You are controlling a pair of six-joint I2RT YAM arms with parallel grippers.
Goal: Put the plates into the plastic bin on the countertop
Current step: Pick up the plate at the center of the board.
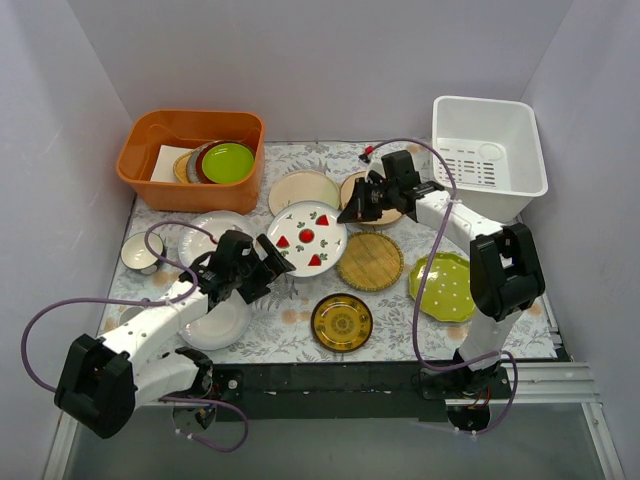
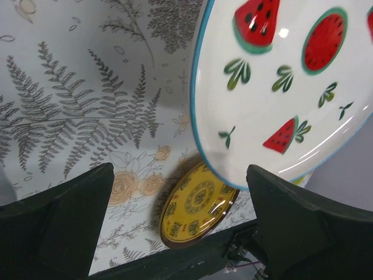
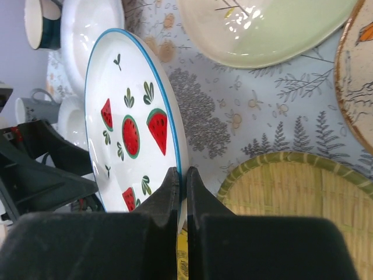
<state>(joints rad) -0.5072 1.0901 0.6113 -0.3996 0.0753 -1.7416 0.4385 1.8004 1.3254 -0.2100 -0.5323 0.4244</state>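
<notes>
Red-wedge plate [image 1: 307, 238] mid-desk, tilted, raised off the desk [image 1: 290, 340]. Right end effector [image 3: 182, 181] pinched tight on its blue rim, one finger on each face. Left end effector [image 2: 179, 172] spread wide at the plate's opposite edge, gripping nothing; contact not discernible. Amber plate [image 2: 198, 204] flat below. Plastic bin [image 1: 520, 140] far left corner, apart.
</notes>
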